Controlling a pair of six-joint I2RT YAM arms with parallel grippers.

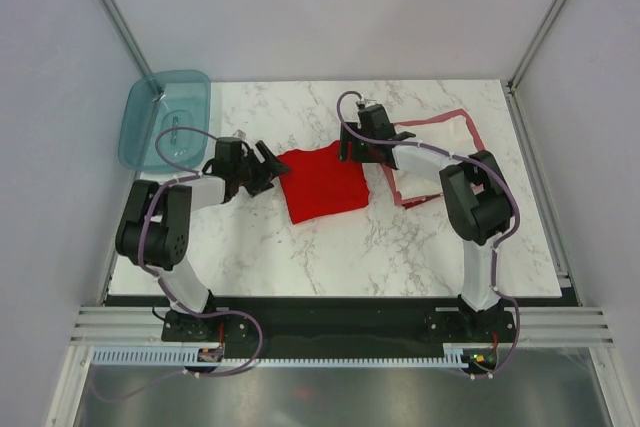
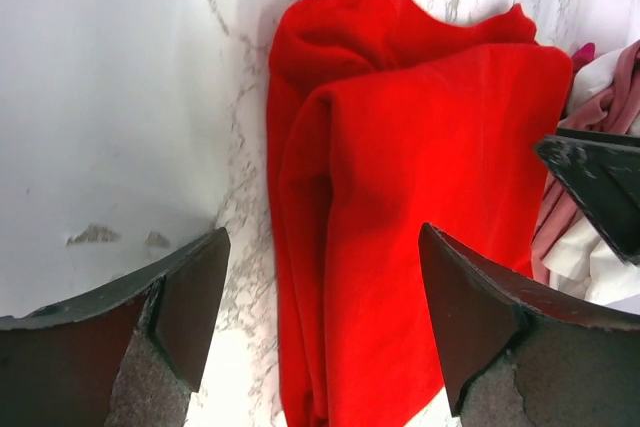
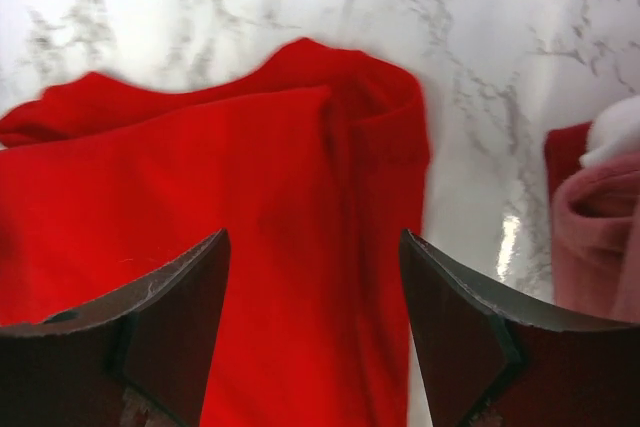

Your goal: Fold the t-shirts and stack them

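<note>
Red t-shirt [image 1: 320,182], folded into a rumpled square, lies between left tool [image 2: 322,235] and right tool [image 3: 315,235], both spread.

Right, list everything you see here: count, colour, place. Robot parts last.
red t-shirt: 1, bright red, folded, middle of the table
white t-shirt: 1, white, far right, partly under the right arm
pink t-shirt: 1, dull pinkish-red, lying with the white one
tub: 1, see-through teal, at the table's far left corner
table: 1, white marble, under the clothes
left fingers: 2, black, open, at the red t-shirt's left edge
right fingers: 2, black, open, over the red t-shirt's right side
</note>
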